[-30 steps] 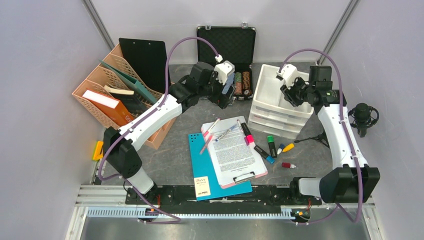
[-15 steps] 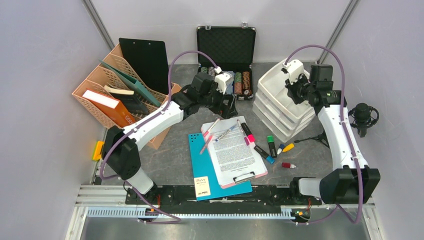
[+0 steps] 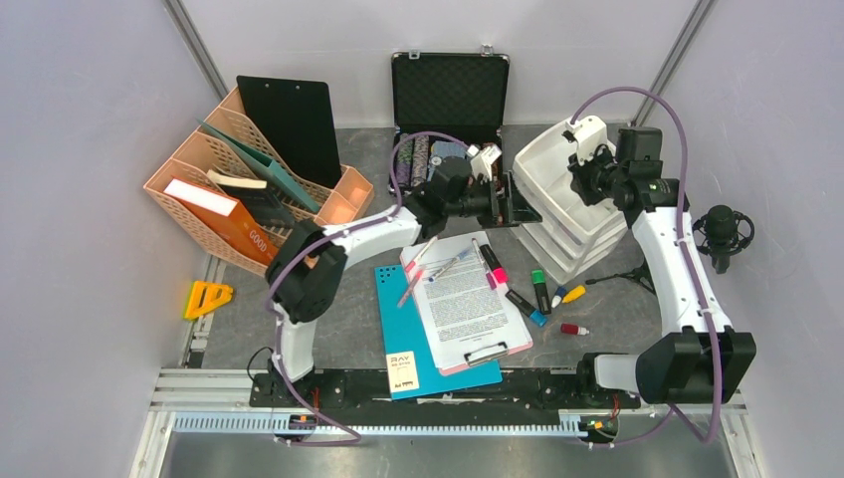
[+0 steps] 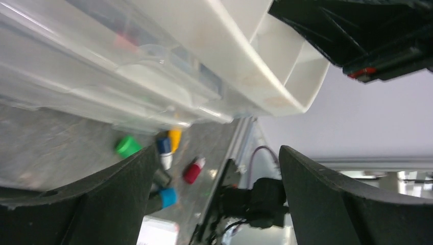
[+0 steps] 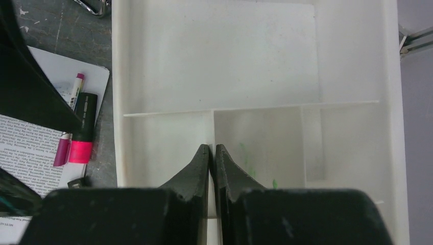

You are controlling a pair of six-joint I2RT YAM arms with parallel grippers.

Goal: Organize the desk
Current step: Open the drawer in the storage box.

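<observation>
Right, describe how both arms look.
Both the left arm and right arm have white links between black joints. A looping purple cable trails along each. Their fingers are matte black, broad and tapering.

Mottled grey desk (image 3: 348,314), white organizer (image 3: 550,164) (green smudges inside), teal folder (image 3: 398,329), peach rack (image 3: 350,191)

desk (image 3: 353,299): flat dark grey top, mottled stone-like pattern. Boxed in by pale grey walls (image 3: 90,149), aluminium rail (image 3: 398,423) along the near edge. Surface heavily cluttered mid and back; back edge mostly hidden, seems to meet the rear wall.
</observation>
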